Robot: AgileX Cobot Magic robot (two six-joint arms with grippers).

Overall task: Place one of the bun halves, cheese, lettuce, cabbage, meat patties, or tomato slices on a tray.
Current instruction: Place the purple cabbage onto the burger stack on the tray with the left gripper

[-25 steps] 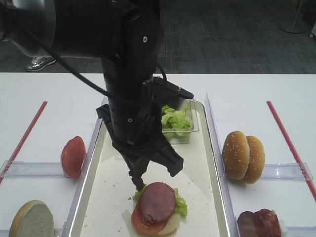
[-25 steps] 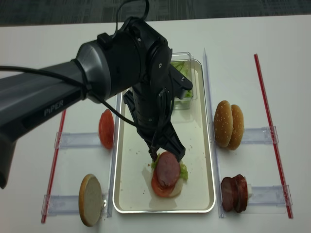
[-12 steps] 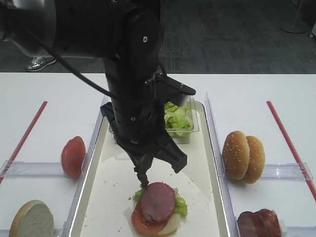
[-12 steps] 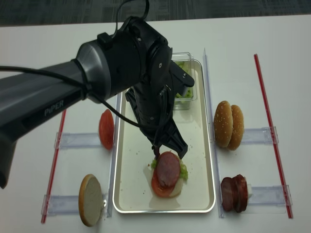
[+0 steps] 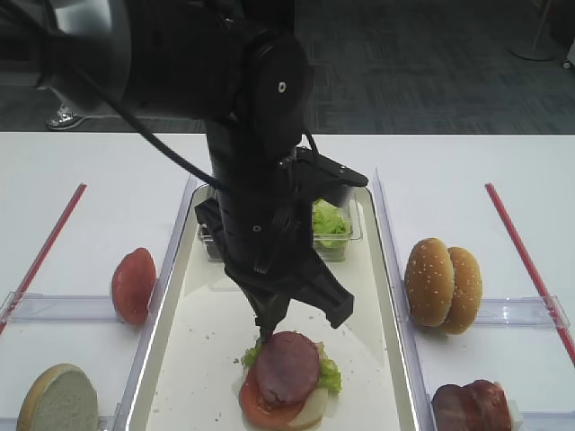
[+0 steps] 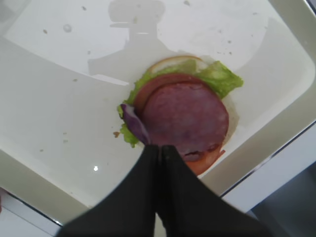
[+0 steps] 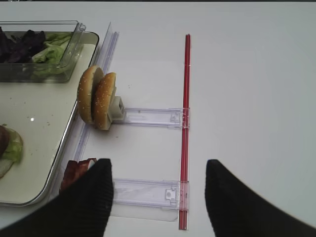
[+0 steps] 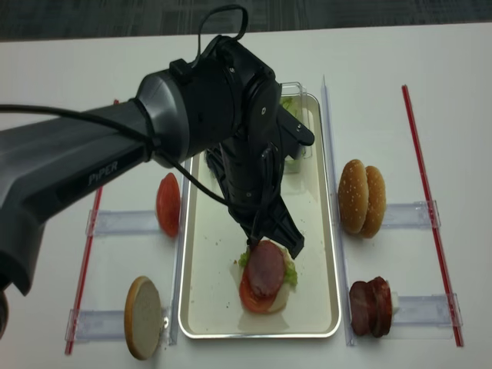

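My black left pincer points down in the middle of the frame, over the long cream-white tray with the shiny metal rim. Its two fingers are pressed tight together, and a small flat purple shred of cabbage pokes out from their tips, so I am pinching it. The shred hangs at the left edge of the round pink meat slice in the wrist view. That slice lies on top of a flat red tomato disc, some light green ruffled lettuce and a pale bun half, all stacked low in the tray. White letters on my big black arm read "PIPER". At the top of the tray sits a small clear plastic box with more green and purple leaves. My right pincer is at the bottom of its own view, with its two black fingers spread wide and nothing between them. Two golden-brown seeded bun halves stand at the right of the frame.
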